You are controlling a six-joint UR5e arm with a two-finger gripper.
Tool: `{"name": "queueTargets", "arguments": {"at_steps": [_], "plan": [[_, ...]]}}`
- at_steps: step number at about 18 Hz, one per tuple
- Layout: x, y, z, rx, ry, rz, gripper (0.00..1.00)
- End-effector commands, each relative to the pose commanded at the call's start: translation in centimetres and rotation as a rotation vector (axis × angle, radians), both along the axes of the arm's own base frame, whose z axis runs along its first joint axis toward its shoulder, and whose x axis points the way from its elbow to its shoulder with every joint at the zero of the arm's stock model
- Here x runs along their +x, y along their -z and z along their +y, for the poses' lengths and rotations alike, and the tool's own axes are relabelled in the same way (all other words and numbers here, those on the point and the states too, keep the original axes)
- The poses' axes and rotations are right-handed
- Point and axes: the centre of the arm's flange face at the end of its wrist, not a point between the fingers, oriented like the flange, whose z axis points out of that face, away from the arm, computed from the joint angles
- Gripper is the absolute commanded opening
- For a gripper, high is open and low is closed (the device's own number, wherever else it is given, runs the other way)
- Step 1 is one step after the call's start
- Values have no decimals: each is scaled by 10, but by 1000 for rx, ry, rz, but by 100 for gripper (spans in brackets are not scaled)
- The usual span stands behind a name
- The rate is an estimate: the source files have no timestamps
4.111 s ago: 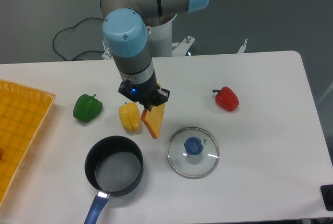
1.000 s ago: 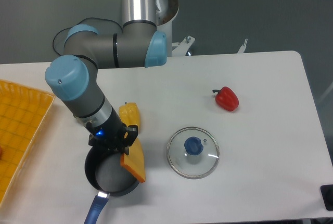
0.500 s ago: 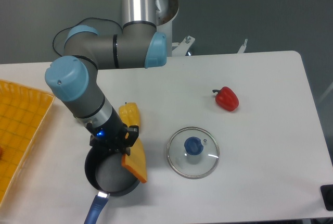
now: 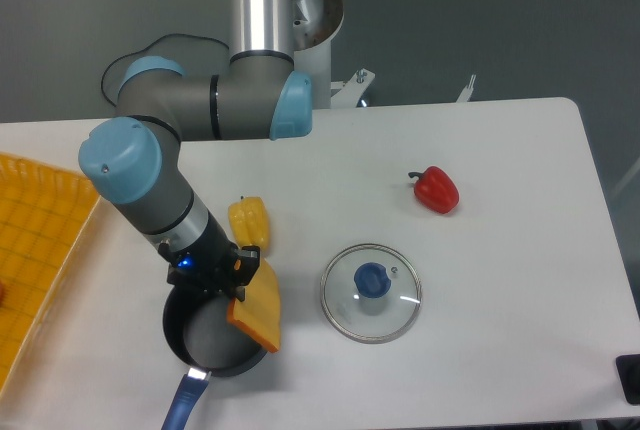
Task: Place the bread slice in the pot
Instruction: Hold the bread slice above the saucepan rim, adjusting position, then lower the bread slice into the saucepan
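My gripper [image 4: 228, 278] is shut on the bread slice [image 4: 257, 310], a flat yellow-orange piece with a darker crust edge. The slice hangs tilted over the right rim of the pot [image 4: 205, 335], a small black saucepan with a grey inside and a blue handle [image 4: 181, 405] pointing toward the table's front edge. My wrist covers the pot's upper rim. Whether the slice touches the rim, I cannot tell.
A yellow bell pepper [image 4: 249, 222] lies just behind the pot, close to my wrist. A glass lid with a blue knob [image 4: 371, 291] lies right of the pot. A red pepper [image 4: 436, 190] sits farther right. A yellow tray [image 4: 35, 250] is at the left edge.
Since 4.1 s ago my gripper carried the bread slice from beside the yellow pepper down-left to the pot. In the last second it shifted slightly left; the slice hangs a little lower over the rim.
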Motion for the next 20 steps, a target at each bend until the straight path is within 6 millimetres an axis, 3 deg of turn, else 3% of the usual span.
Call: {"name": "queueTargets", "arguments": {"at_steps": [10, 20], "plan": [[9, 5, 4, 5, -16, -7, 9], [22, 33, 16, -21, -15, -24, 15]]}}
